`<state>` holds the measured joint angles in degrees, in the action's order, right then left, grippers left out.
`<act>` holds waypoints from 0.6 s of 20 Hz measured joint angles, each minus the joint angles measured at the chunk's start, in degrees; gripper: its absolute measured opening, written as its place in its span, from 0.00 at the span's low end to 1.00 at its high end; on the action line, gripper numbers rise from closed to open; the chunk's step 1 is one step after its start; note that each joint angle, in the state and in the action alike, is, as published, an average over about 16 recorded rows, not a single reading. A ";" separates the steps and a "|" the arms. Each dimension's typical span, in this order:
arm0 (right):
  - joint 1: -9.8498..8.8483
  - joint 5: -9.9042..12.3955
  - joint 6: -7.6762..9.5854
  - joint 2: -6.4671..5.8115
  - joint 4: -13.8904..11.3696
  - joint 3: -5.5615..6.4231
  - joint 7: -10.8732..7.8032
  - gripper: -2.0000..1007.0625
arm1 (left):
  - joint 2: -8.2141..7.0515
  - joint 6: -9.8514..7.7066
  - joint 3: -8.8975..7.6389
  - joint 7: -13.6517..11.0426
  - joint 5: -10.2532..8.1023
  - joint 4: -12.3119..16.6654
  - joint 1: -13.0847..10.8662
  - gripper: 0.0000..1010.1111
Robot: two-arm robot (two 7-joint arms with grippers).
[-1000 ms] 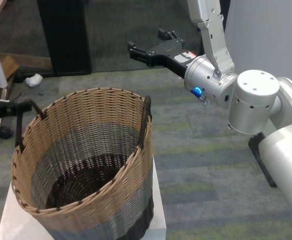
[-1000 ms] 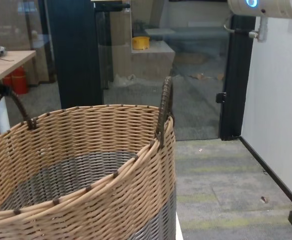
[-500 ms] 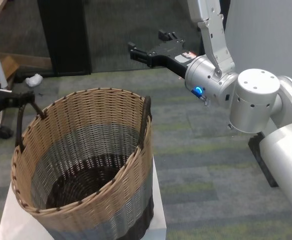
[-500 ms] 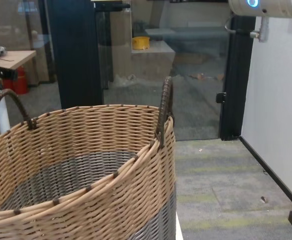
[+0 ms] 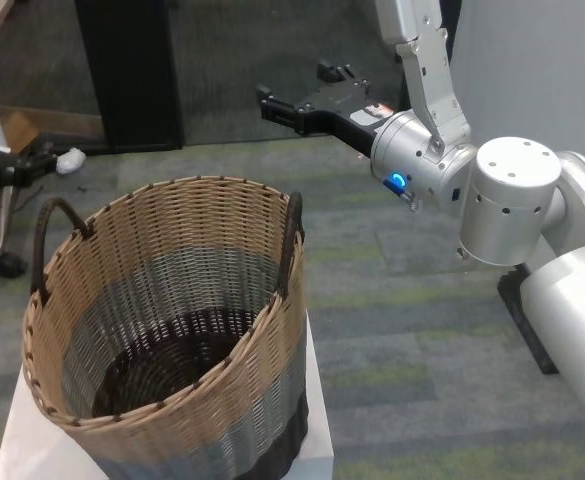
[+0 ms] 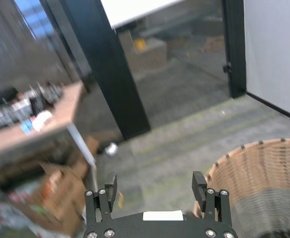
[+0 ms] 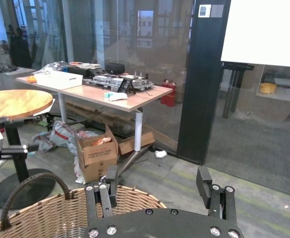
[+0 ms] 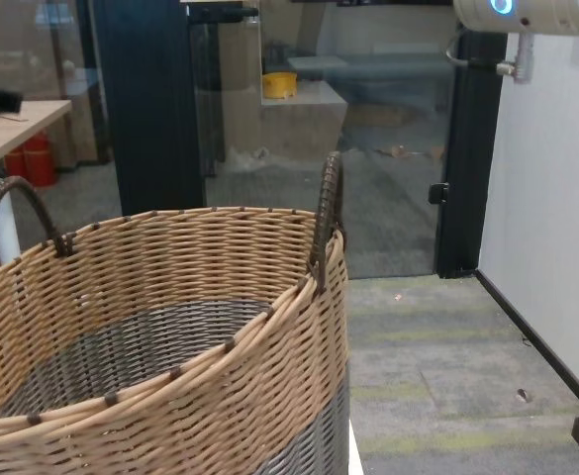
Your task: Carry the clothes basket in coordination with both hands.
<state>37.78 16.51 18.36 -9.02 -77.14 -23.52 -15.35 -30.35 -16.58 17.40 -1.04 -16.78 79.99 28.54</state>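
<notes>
The basket (image 5: 172, 330) is set on a white tabletop (image 5: 17, 440). The right gripper (image 5: 292, 95) is held high beyond it, fingers spread and empty. The left gripper (image 6: 154, 186), fingers likewise parted and empty, is raised beside the basket's left handle (image 5: 50, 235), apart from it.

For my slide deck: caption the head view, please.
Large round wicker basket on white stand, both open grippers, left and right, clear of handles.

The right arm (image 5: 517, 215) is built of silver-white cylindrical joints, with a glowing blue ring light (image 5: 396, 182) at the wrist. Its right hand (image 5: 297, 102) is black and flat-fingered. The left hand (image 6: 157, 201) is black, studded with silver screws around a white label.
</notes>
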 joint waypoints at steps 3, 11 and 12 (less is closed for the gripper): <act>0.02 0.01 0.05 -0.01 0.01 0.00 -0.01 1.00 | -0.31 2.75 0.25 0.87 2.39 1.06 -0.29 0.99; 0.05 0.04 0.15 -0.05 0.04 0.00 -0.03 1.00 | -0.08 11.61 -0.99 -0.30 3.94 2.83 -1.39 0.99; 0.06 0.05 0.15 -0.05 0.05 0.00 -0.03 1.00 | 0.06 12.61 -1.27 -0.73 3.70 2.90 -1.51 0.99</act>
<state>37.84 16.56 18.51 -9.07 -77.09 -23.52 -15.38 -30.29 -3.96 16.13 -1.77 -13.08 82.90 27.03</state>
